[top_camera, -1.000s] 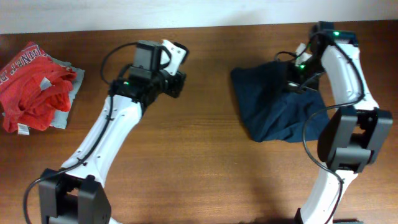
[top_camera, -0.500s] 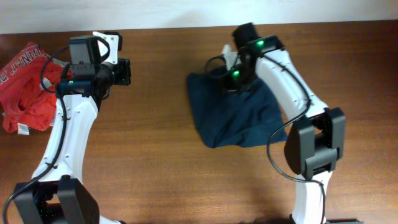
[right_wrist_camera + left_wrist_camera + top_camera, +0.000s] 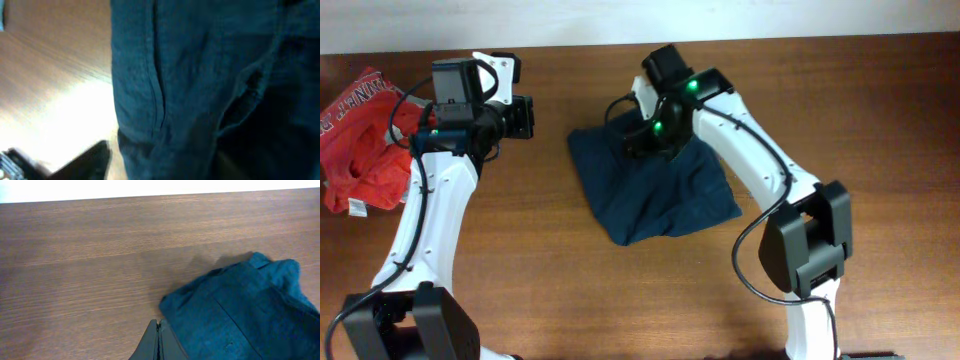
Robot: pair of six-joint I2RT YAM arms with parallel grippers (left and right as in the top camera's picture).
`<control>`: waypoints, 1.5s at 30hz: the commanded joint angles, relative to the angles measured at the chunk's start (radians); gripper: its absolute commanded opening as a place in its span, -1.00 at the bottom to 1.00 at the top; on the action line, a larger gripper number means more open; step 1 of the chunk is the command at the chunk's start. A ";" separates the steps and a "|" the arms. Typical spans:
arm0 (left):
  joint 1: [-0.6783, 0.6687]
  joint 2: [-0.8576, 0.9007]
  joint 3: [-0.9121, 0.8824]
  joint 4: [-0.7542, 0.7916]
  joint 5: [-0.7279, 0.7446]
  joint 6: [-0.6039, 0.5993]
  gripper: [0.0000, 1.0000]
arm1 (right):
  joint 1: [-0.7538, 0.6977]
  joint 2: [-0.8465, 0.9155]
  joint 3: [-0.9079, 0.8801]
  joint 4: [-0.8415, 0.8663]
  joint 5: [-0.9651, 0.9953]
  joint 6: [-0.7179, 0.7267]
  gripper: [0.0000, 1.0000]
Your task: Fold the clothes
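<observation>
- The right end effector (image 3: 640,138) sits raised at the far edge of the clothes (image 3: 655,195). Its wrist view is filled with dark cloth, but its jaws are apart.
- If cloth is caught on a finger, pulling away may drag the heap and spoil its shape.
- The clothes lie as a rumpled navy heap mid-tabletop (image 3: 520,260), not flat. A fold made on this may trap creases or come out crooked.
- The left end effector (image 3: 158,330), jaws together and empty, hangs near the heap's left corner. Reaching in closed, it may shove the cloth rather than grip it.
- A red garment (image 3: 365,140) lies at the left edge, close by the left arm. A wide swing could snag it.
</observation>
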 commanded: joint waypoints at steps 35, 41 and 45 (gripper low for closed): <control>-0.368 0.069 0.006 0.132 0.188 -0.045 -0.48 | -0.393 0.016 -0.606 0.302 -0.135 -0.190 -0.92; -0.396 0.069 0.026 -0.020 0.188 0.038 -0.26 | -0.393 0.035 -0.606 0.303 -0.131 -0.191 -0.92; -0.461 0.069 0.056 -0.109 0.034 0.137 -0.06 | -0.393 0.037 -0.606 0.306 -0.128 -0.191 -0.92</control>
